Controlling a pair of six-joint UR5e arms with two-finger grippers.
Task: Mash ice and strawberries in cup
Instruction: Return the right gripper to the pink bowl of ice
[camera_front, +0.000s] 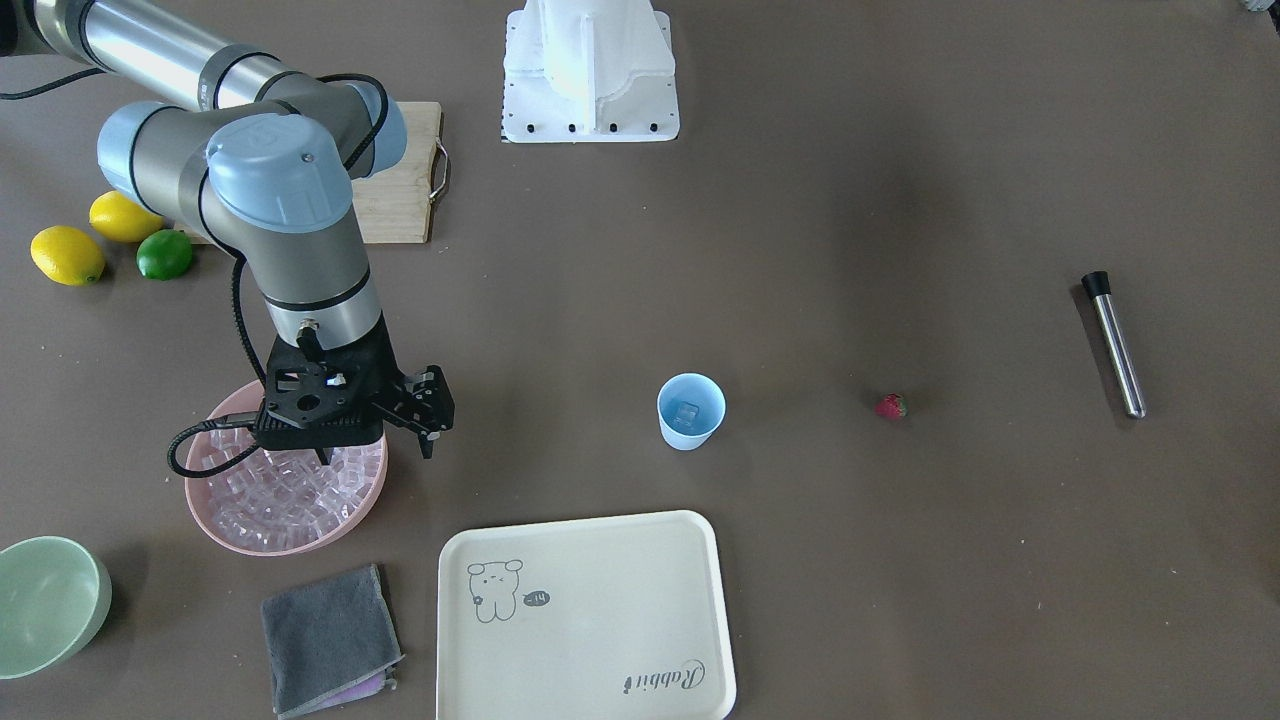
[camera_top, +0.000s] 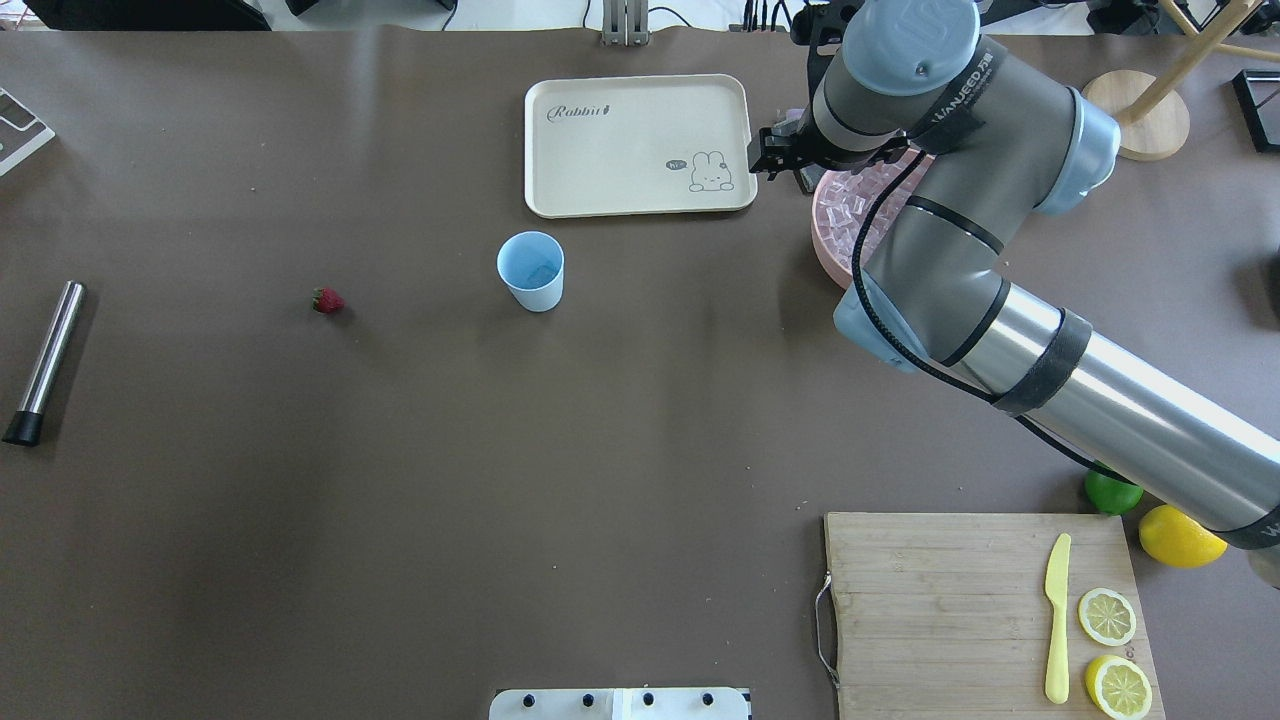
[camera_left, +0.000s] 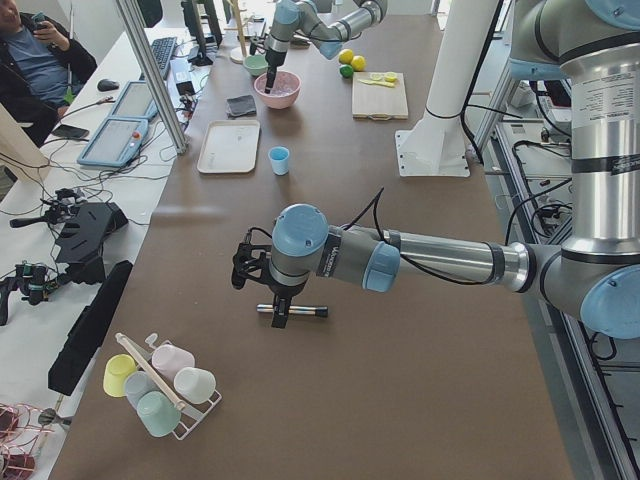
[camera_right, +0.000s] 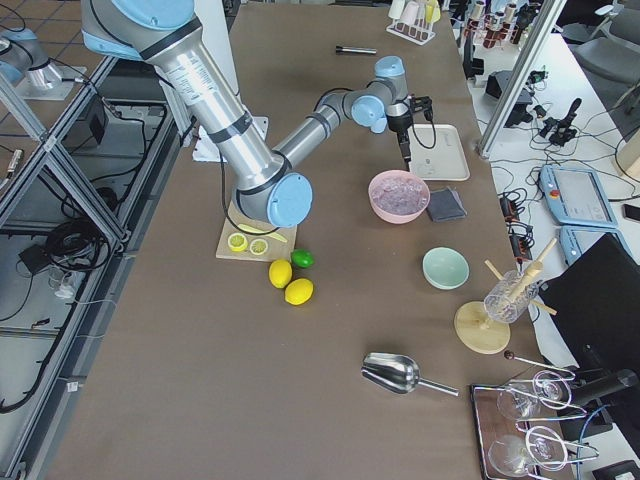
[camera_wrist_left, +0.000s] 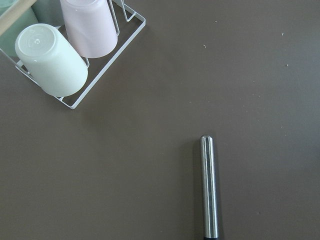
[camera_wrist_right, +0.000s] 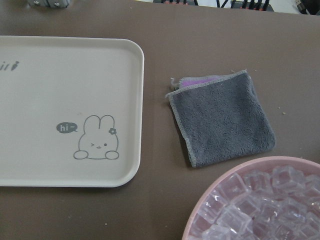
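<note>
The right gripper (camera_right: 405, 155) hangs over the rim of the pink bowl (camera_front: 193, 492), which is full of ice (camera_front: 290, 500). Its fingers show too small to say if they are wide, narrow or holding a cube. The cup (camera_front: 690, 411) stands upright in the middle of the table, well apart from the bowl, and one cube seems to lie in it. The strawberry (camera_front: 891, 406) lies alone on the table, on the cup's other side. I think the first risk is the ice itself: a glassy wet cube can slip from the fingers on the way to the cup. The cup looks light and nothing holds it, so a bump could tip it. The left gripper (camera_left: 279, 322) hovers near the muddler (camera_front: 1115, 345); I cannot tell its opening.
</note>
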